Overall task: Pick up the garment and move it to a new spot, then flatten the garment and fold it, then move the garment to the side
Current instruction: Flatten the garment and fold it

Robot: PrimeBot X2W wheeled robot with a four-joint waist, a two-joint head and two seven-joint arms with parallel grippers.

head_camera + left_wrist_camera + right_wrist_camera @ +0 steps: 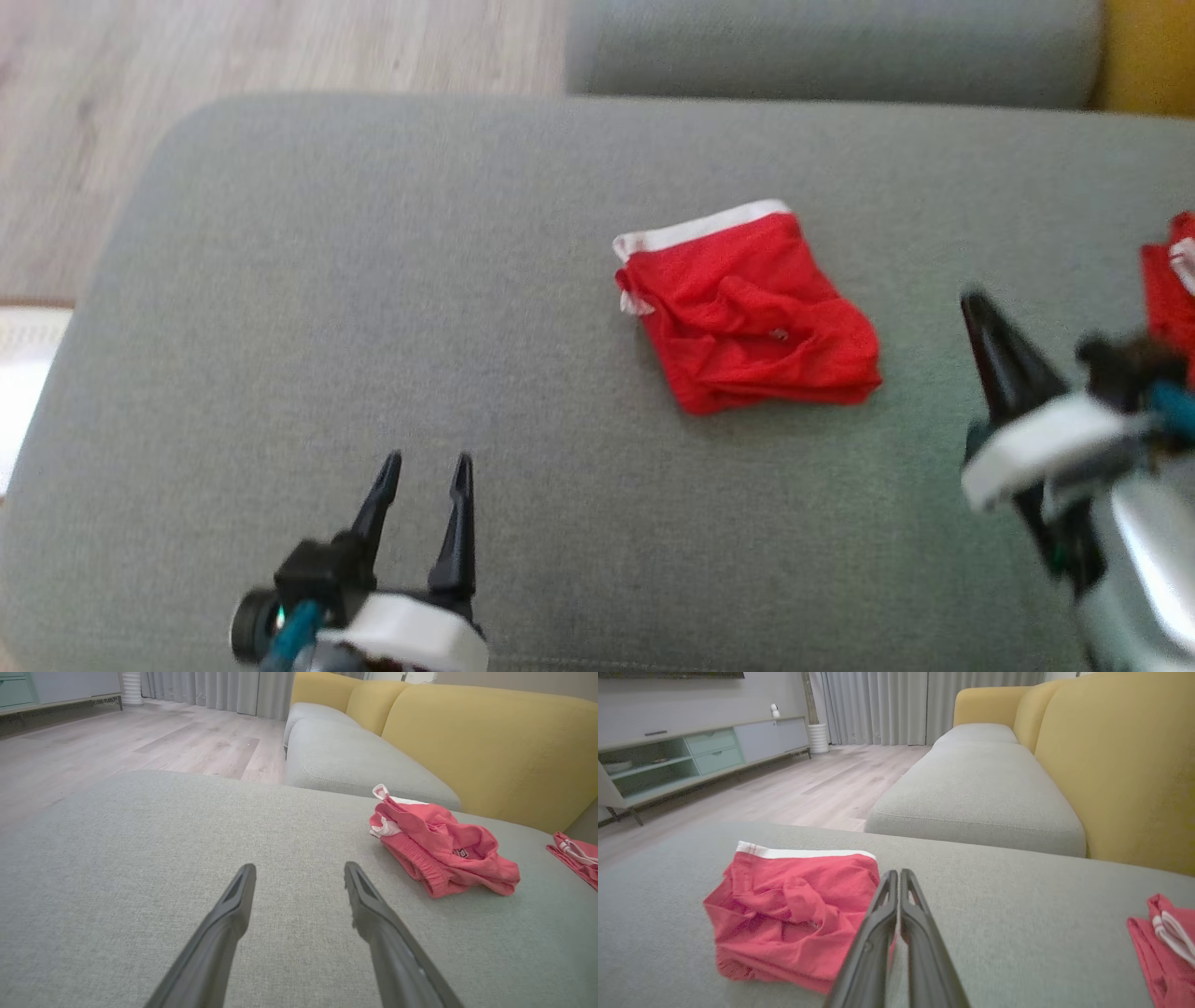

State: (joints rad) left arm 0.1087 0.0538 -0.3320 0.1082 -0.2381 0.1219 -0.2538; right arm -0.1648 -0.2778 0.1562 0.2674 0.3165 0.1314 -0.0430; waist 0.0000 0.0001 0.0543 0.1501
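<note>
The garment [747, 313] is a red pair of shorts with a white waistband, lying folded and a little rumpled on the grey cushion [373, 280], right of centre. It also appears in the left wrist view [444, 849] and the right wrist view [784, 914]. My left gripper [425, 462] hovers open over bare cushion to the garment's lower left, its fingers [233, 905] spread with nothing between them. My right gripper [976, 303] is to the right of the garment and apart from it. Its fingertips [896, 872] are pressed together, holding nothing.
A second red piece with a white cord [1172, 280] lies at the cushion's right edge [1162, 947]. A yellow backrest [1120, 765] rises behind the seat. Another grey seat [976, 784] lies beyond. Wooden floor [140, 732] and a low cabinet [691, 751] lie past the cushion's far edge.
</note>
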